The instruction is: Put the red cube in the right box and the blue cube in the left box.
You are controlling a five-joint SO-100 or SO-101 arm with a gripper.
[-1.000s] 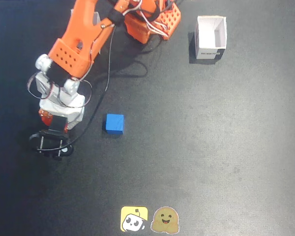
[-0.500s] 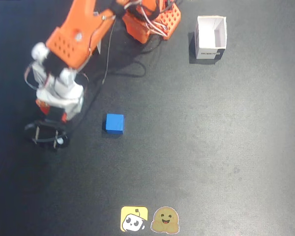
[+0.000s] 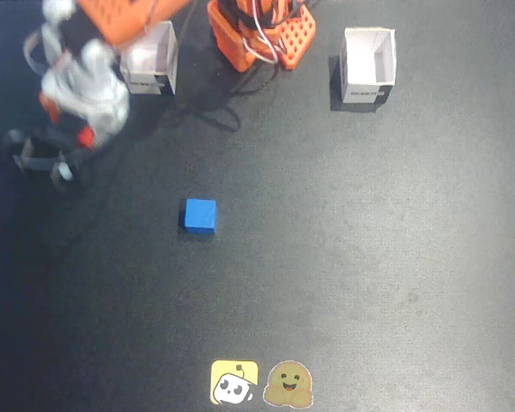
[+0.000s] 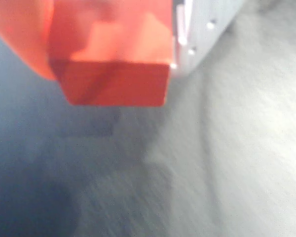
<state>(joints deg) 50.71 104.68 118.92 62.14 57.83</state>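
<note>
open room: we see bare black mat (image 3: 369,257) around the small bright blue cube (image 3: 200,215).
pincer: gripper (image 4: 113,64) clamped on the small red-orange cube (image 4: 113,84).
change: arm now farther left, beside the left white box (image 3: 150,58).

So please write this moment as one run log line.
gripper: shut on red cube, lifted | blue cube: on table, untouched | left box: near arm | right box: empty

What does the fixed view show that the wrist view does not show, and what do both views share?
Only the fixed view shows the blue cube lying alone on the dark table, two white boxes, one on the left and one on the right, the orange arm base and two stickers. Only the wrist view shows the red cube close up, blurred, next to a white gripper part. Both share the dark table surface and the gripper.
</note>
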